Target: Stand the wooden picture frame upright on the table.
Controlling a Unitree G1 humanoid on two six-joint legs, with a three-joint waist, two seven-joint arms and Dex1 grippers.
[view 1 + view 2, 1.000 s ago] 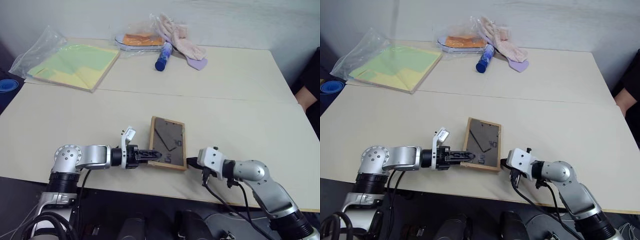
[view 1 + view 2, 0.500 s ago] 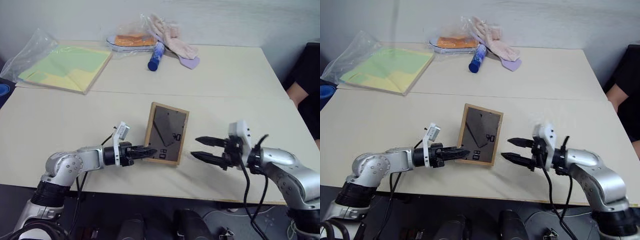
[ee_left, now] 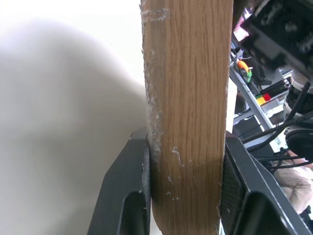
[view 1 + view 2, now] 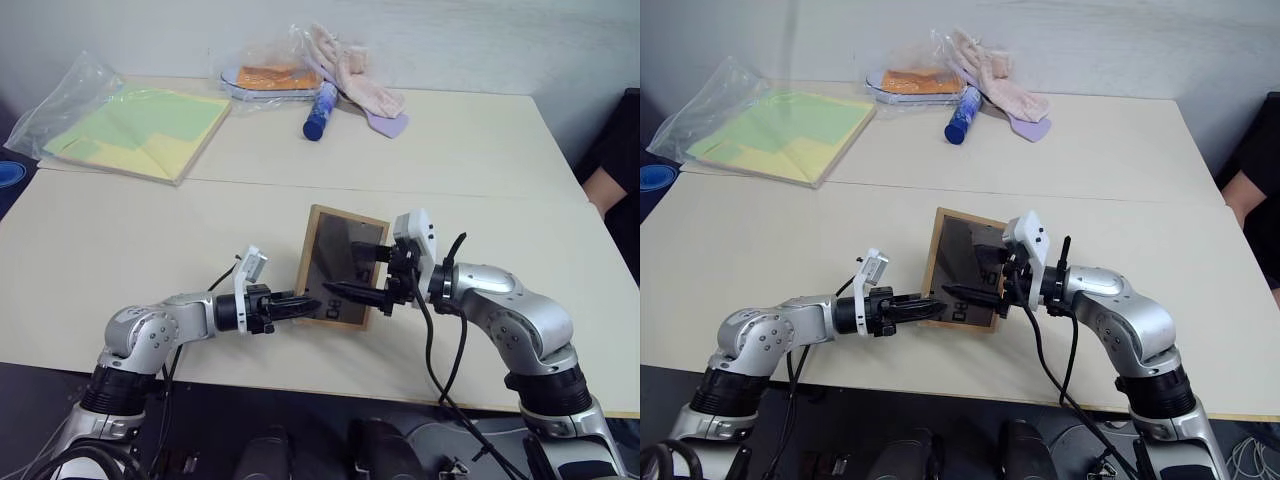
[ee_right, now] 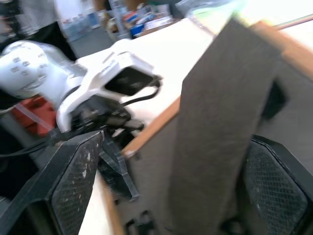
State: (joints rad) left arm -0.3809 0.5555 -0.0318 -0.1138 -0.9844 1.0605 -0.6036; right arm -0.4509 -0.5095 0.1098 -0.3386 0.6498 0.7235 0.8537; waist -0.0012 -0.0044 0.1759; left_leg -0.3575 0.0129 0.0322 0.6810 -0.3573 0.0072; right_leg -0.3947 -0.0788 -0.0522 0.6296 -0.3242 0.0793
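Note:
The wooden picture frame (image 4: 335, 255) is tipped up near the front edge of the table (image 4: 150, 240), its dark back and fold-out stand facing me. My left gripper (image 4: 303, 300) is shut on the frame's lower left edge; in the left wrist view the light-wood edge (image 3: 188, 98) is clamped between both fingers (image 3: 132, 196). My right gripper (image 4: 356, 272) is open and reaches in from the right over the frame's back. In the right wrist view the fold-out stand (image 5: 215, 122) rises between its spread fingers (image 5: 73, 181). The picture side is hidden.
At the back left lies a flat board with a green-yellow sheet (image 4: 140, 125) in a plastic bag. A blue bottle (image 4: 320, 110), pink cloth (image 4: 355, 80) and an orange item in wrap (image 4: 270, 78) sit at the back. A person's arm (image 4: 610, 185) shows at the right edge.
My right gripper opened, rose off the table's front edge and swung left onto the frame's back. The left gripper kept its grip, its wrist rolled, and the frame now stands steeper.

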